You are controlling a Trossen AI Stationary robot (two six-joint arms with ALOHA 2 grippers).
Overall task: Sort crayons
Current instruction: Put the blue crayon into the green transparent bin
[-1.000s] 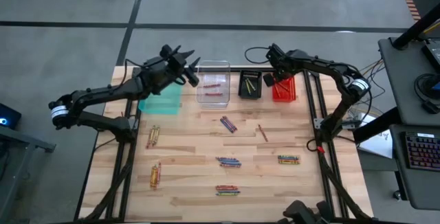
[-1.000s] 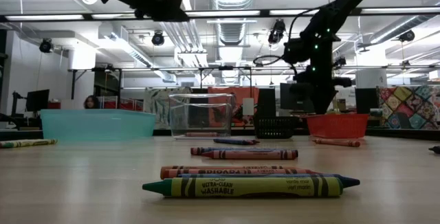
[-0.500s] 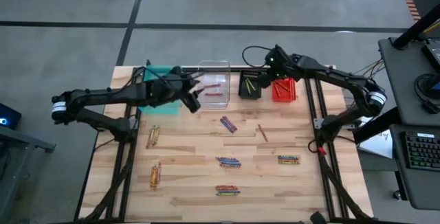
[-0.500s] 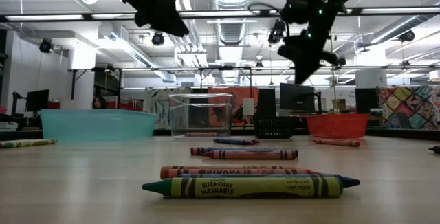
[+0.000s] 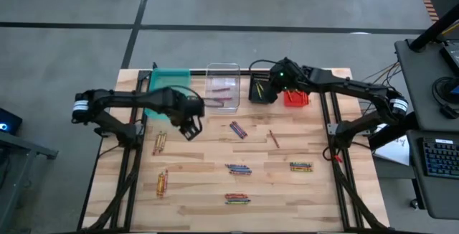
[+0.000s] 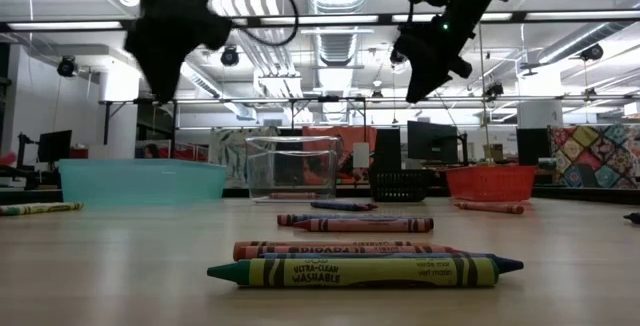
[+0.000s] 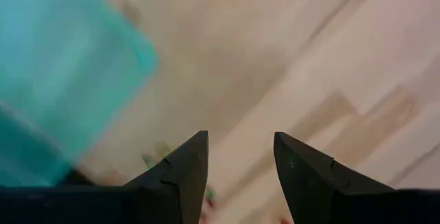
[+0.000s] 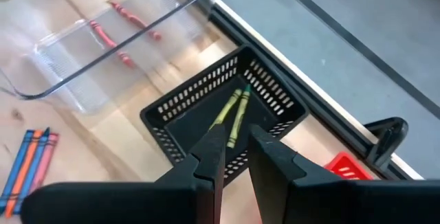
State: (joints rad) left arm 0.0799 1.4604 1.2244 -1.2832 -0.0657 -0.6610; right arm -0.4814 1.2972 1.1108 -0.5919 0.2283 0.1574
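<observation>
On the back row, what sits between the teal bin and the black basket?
The clear bin, with a few red crayons in it. The high view shows it between the teal bin and the black basket.

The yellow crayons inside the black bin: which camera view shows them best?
The right wrist view: the yellow crayons lie plainly inside the black bin. The high view shows only small streaks; the low view hides them behind the wall; the left wrist view misses them.

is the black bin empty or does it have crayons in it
Not empty: the black bin holds two yellow-green crayons lying side by side on its floor, seen in the right wrist view.
</observation>
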